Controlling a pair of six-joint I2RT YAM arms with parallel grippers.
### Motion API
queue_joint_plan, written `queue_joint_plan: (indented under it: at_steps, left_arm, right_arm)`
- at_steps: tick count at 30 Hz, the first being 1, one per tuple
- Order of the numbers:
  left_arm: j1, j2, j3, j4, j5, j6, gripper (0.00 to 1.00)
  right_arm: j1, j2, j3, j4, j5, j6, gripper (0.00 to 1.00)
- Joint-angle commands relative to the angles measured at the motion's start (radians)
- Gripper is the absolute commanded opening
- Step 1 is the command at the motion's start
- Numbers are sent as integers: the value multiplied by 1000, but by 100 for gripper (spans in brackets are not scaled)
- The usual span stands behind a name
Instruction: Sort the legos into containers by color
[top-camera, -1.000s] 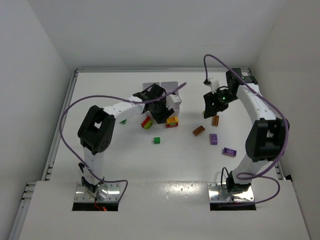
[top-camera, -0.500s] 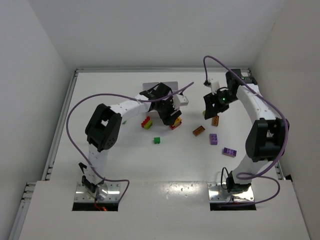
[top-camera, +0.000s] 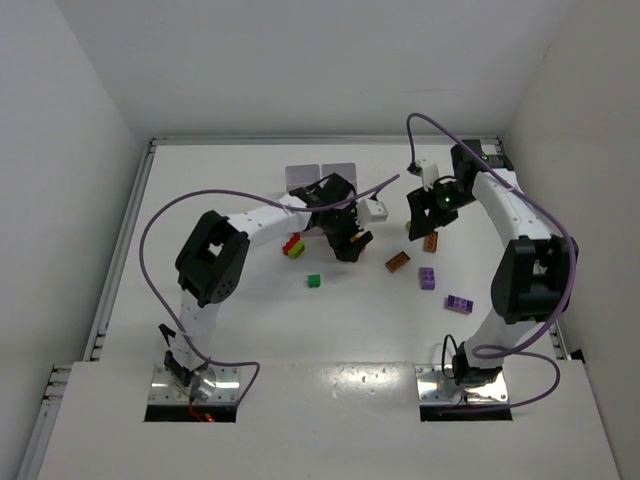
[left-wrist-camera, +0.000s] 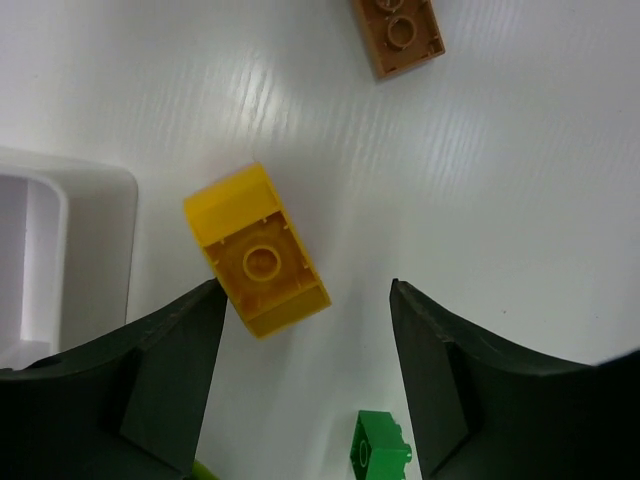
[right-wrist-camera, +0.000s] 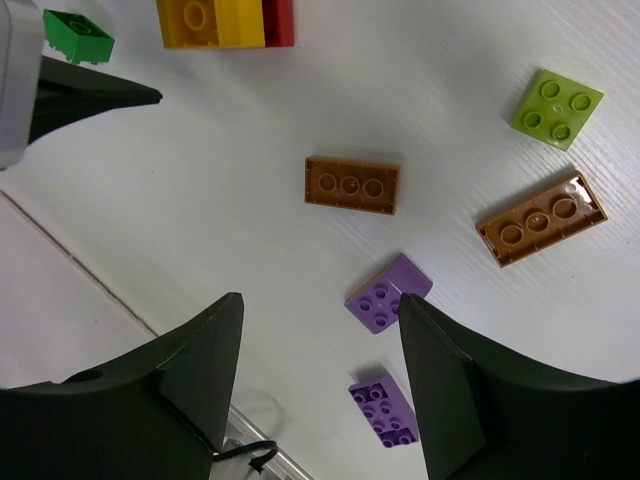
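Open and empty, the left claw (left-wrist-camera: 305, 290) hung over a yellow brick (left-wrist-camera: 258, 252) just beside the tray (left-wrist-camera: 62, 192), seemingly poised to grasp it; the right claw (right-wrist-camera: 320, 298), farther off, gaped empty.

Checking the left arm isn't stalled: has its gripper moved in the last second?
Yes. Seen from above, the left gripper has shifted to the right and slightly down the picture, farther from the containers.
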Motion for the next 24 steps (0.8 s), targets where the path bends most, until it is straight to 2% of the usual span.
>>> queue_joint_plan:
  at_steps: [1,8,11,12,15,17,18,20,21,23,24]
  left_arm:
    - [-19,21,23,43,-24,-33,72]
    - [-19,67,52,72,-120,-66,66]
    - [-19,87,62,81,-131,-76,52]
    - [-19,87,62,91,-145,-88,42]
    - [-19,87,62,91,-134,-88,28]
    - [-4,46,43,100,-69,-88,21]
    - [5,23,25,100,32,-88,18]
    - [39,-31,-36,135,146,-79,12]
    - [54,-83,-58,144,281,-79,11]
    - [100,-123,-99,155,416,-138,7]
    - [116,-138,-109,155,521,-170,7]
  right_arm:
    - [-2,-8,2,21,-6,10,64]
    - [-2,-19,-16,21,-6,10,64]
    - [-2,-19,-16,21,-15,10,64]
    - [-2,-19,-16,21,-15,10,64]
    - [-2,-19,-16,21,-15,10,64]
    - [-11,-19,-16,30,-37,10,64]
    - [-11,-28,-16,30,-49,10,64]
    - [-11,-28,-36,30,-95,-17,65]
    - [-11,-39,-50,30,-136,-26,67]
    - [-11,-39,-50,21,-201,-69,67]
    - [-11,-39,-60,12,-288,-89,68]
